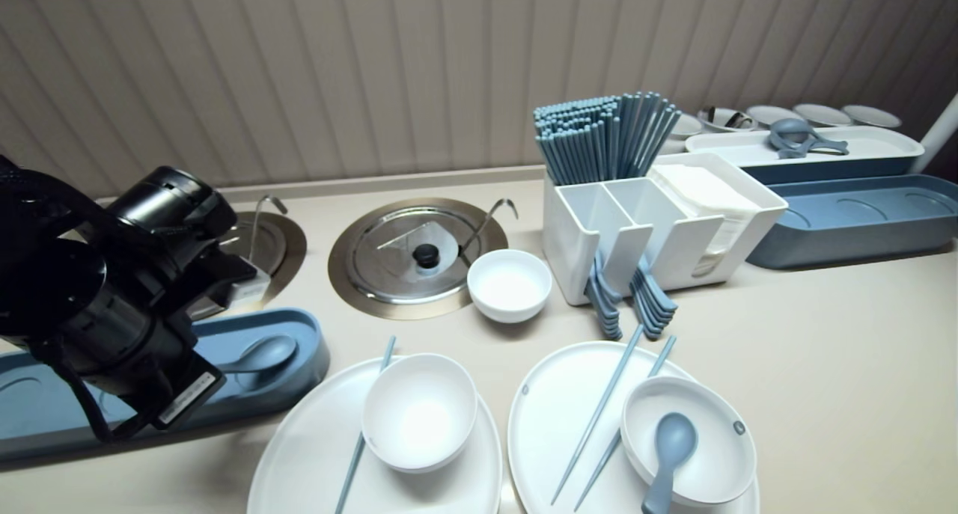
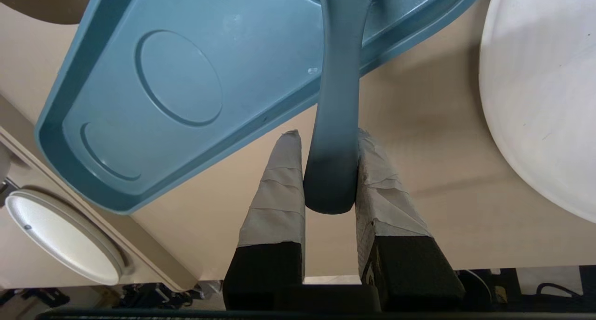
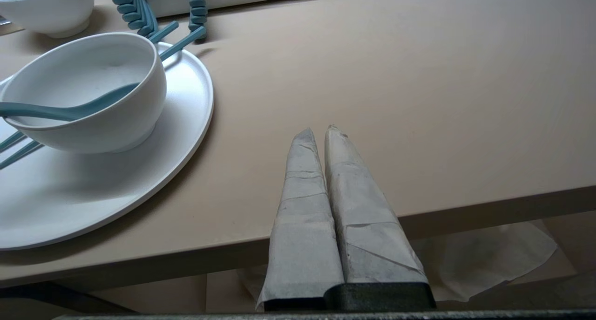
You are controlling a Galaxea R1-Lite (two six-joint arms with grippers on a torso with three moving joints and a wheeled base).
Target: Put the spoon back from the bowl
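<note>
Spoon (image 2: 336, 101): pinched at the handle's end, its scoop reaching out over the blue tray (image 2: 177, 78).
Left gripper (image 2: 328, 136): closed narrow on that handle, likely so the scoop end is kept clear.
Tray: set just beside a white plate (image 2: 535, 101).
Right gripper (image 3: 319, 131): pressed shut, parked at the table (image 3: 419, 78) edge.
</note>
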